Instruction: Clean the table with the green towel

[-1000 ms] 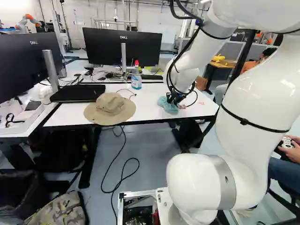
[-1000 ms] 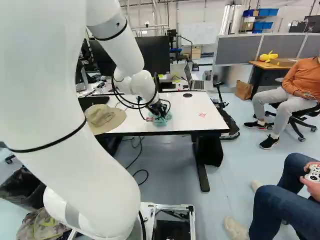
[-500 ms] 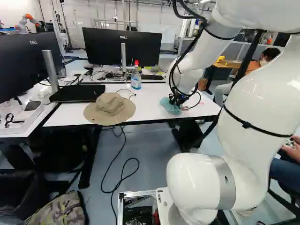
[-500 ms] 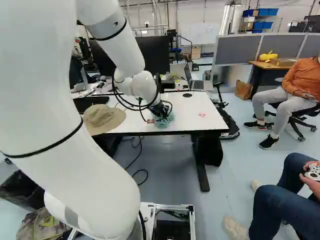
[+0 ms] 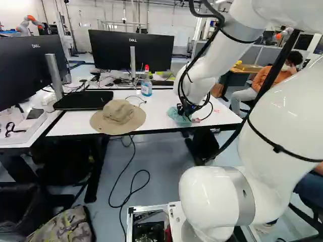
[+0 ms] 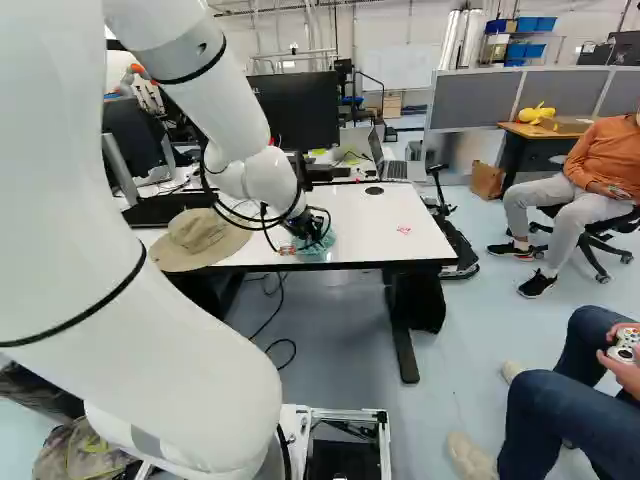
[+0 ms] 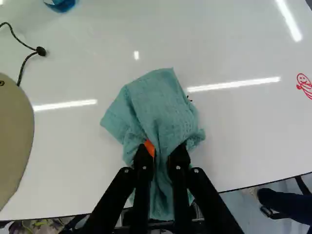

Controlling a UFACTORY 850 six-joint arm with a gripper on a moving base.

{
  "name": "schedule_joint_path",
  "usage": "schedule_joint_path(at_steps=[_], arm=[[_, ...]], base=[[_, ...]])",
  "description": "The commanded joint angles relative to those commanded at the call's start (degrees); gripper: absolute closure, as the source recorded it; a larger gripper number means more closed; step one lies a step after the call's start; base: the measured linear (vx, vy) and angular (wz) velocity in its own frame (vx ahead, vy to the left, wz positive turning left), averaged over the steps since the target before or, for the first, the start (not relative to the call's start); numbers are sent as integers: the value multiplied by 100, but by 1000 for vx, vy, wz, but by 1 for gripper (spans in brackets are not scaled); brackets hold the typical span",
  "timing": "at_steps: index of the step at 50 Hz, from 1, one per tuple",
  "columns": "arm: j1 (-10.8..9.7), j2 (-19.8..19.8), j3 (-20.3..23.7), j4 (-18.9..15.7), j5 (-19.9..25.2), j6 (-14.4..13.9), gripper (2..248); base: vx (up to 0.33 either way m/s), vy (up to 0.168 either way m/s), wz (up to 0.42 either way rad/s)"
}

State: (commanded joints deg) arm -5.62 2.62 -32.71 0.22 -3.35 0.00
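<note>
While the green towel (image 7: 158, 105) lies bunched on the white table (image 6: 370, 215), close to its near edge and left of its near right corner, we judge that the wiping step is in hand. Our gripper (image 7: 161, 153) has its two fingers nearly closed, only a fold of the towel being pinched between them, and a bit of orange pad is visible beside the cloth. For the next move, we would sweep the cloth with light pressure over the small dark specks (image 7: 189, 98) just beside it, then towards the red drawing (image 7: 304, 86) at the right part of the table, without pulling the towel over the near edge. We should also leave room for the sun hat (image 5: 119, 113) at the near edge on the other side. The wrist view lets us see a smiling face in the drawing, which the base views give only as a faint red mark. The left base view, however, shows the whole bottle (image 5: 146, 85) with its red top; the wrist view has only its blue lower part, and in the right base view we cannot find it.
</note>
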Motion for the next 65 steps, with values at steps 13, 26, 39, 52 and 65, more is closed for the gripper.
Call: schedule_joint_path(at_steps=[13, 26, 39, 52, 65], arm=[[21, -351, -356, 0, 0, 0, 202], [-51, -711, -737, 0, 0, 0, 202], [-246, -974, -1024, 0, 0, 0, 202], [-485, -1098, -1163, 0, 0, 0, 202], [-524, -823, -857, 0, 0, 0, 202]], base=[[0, 0, 0], [0, 0, 0], [0, 0, 0], [0, 0, 0], [0, 0, 0]])
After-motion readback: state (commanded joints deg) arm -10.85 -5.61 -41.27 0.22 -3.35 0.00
